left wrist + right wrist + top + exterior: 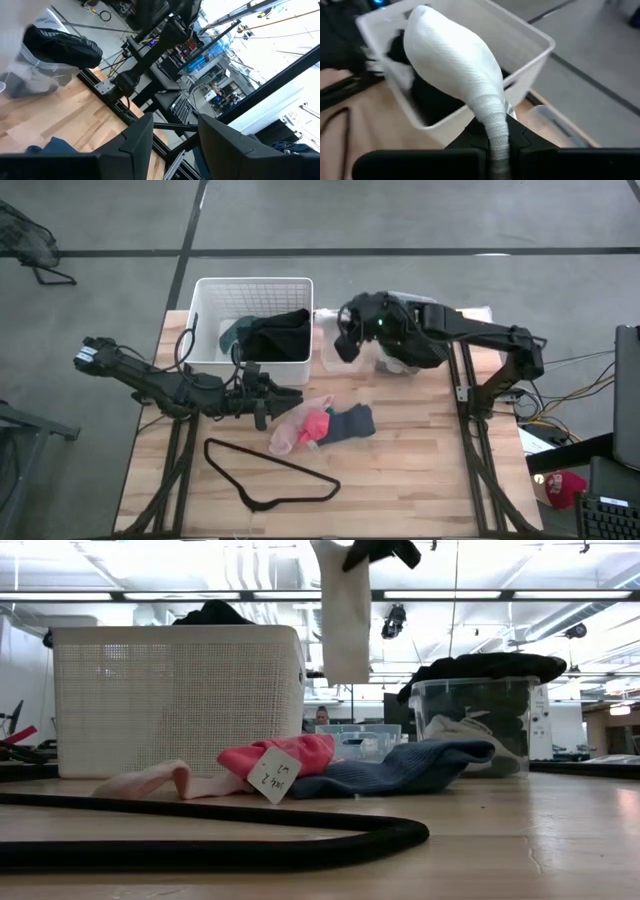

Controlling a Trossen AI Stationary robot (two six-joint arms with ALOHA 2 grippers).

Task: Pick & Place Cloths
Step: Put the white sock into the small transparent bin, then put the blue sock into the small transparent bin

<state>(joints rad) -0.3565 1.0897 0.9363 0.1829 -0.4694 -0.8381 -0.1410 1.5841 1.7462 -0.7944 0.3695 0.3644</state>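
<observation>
One handwritten tag (273,774) on pink cloth (283,754)

— How many containers are on the table (420,470)?
— Three: one white basket (252,292) and two clear bins (478,705).
— And loose cloths lying on the wood?
— Three: one pale pink (292,430), one bright pink (315,423), one blue (350,423).
— Hangers?
— One black wire hanger (270,475).
— Anything in the air?
— One white cloth (455,65). Inside the basket I can't count them; black and teal fabric overlap.
</observation>
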